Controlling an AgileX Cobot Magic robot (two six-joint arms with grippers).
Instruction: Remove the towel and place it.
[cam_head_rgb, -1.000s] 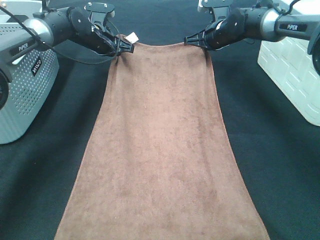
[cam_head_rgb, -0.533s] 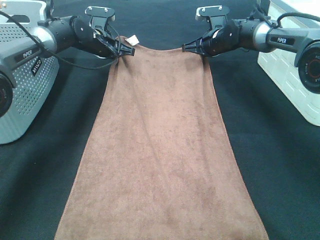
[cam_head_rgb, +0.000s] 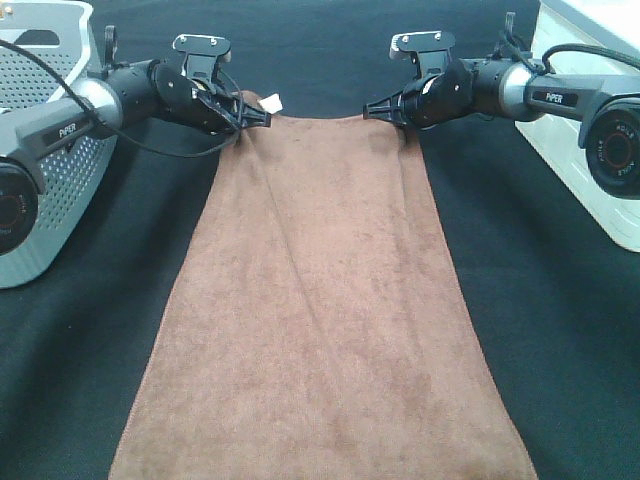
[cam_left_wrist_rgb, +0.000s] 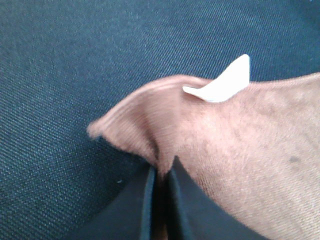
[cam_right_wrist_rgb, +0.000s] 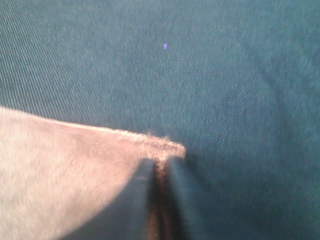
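Task status: the grasp is made, and the removal and placement are, by the look of things, not yet complete. The brown towel (cam_head_rgb: 325, 320) lies lengthwise on the black table cloth (cam_head_rgb: 560, 330), its near end at the lower edge of the high view and most of its length flat. No drop-off spot can be identified with certainty (two containers stand outboard of the arms).

Far end, left corner: the left gripper (cam_head_rgb: 262, 113) has its jaws clenched on the towel corner. In the left wrist view the two black fingers (cam_left_wrist_rgb: 142, 210) stand almost together, with only a thin fold of plush between them. The cloth bunches into a raised ridge just beyond the jaws. The white tag (cam_left_wrist_rgb: 220, 83) stands up from the hem just past that ridge, free of the jaws.

Far end, right corner: the right gripper (cam_head_rgb: 372, 108) is likewise clamped on the opposite corner. In the right wrist view the fingers (cam_right_wrist_rgb: 137, 200) pinch the stitched hem, the corner tip projecting slightly past them.

Between the two grippers the far hem runs in a shallow sag.

Beyond the jaws: a grey perforated basket (cam_head_rgb: 45, 200) sits outboard of the left arm, and a white bin (cam_head_rgb: 590, 190) outboard of the right arm.
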